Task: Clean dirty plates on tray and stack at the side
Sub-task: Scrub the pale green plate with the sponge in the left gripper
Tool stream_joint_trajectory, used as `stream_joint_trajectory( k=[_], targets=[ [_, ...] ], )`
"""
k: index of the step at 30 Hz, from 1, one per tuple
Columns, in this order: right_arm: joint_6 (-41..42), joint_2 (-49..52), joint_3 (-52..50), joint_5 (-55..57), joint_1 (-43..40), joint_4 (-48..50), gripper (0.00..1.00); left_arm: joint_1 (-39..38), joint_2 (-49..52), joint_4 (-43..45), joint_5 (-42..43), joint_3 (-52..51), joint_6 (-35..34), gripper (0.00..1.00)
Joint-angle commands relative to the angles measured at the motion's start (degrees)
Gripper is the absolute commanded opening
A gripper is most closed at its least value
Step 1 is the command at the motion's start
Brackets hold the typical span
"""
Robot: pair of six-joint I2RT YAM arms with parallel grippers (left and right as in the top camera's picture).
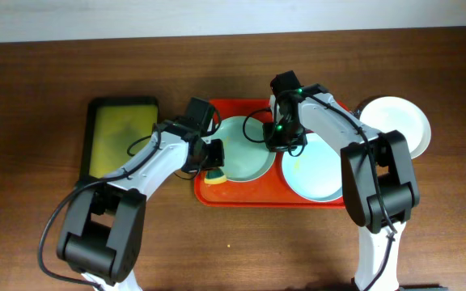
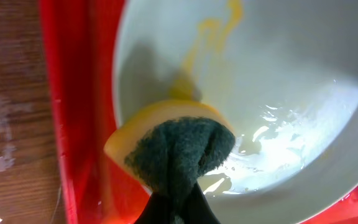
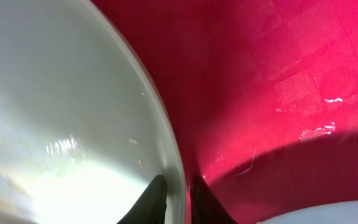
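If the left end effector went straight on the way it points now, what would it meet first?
Probably the mint green plate: its held sponge sits over that plate's near rim; depth is unclear.

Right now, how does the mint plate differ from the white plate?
The mint plate lies in the red tray; the white plate lies on the table beside it. The mint plate bears a yellow smear; the white plate looks clean from overhead. The right gripper straddles the mint plate's rim and the sponge touches it; nothing touches the white plate. Both are round, shallow and alike in size.
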Motion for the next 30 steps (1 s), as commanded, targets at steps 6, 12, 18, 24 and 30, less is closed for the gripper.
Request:
stream_joint_trajectory(
  k=[6,12,18,24,30],
  targets=[
    [-3.30,0.85,-0.61,-2.80,0.46,-0.50,0.08,0.20,-1.05,3.69,-0.15,2.49,-0.52,0.00],
    [-2.51,0.85,-0.61,-3.43,4.33,-1.05,0.04,0.79,-3.76,6.75,-1.14,2.84,-1.68,0.00],
    [1.03,0.85,-0.61,-3.26,4.00,-0.96,0.04,-0.94,-0.87,7.93,-1.81,2.56,-4.26,0.00],
    [3.34,0.85,-0.61,-3.08,1.86,-0.94,0.04,-5.22,4.92,9.49,-1.90,2.56,-5.33,0.00],
    [2.34,0.85,-0.61,-3.30,1.88,-1.18,0.04,-7.19,5.68,12.70,-2.54,2.56,-5.75,0.00]
  ],
)
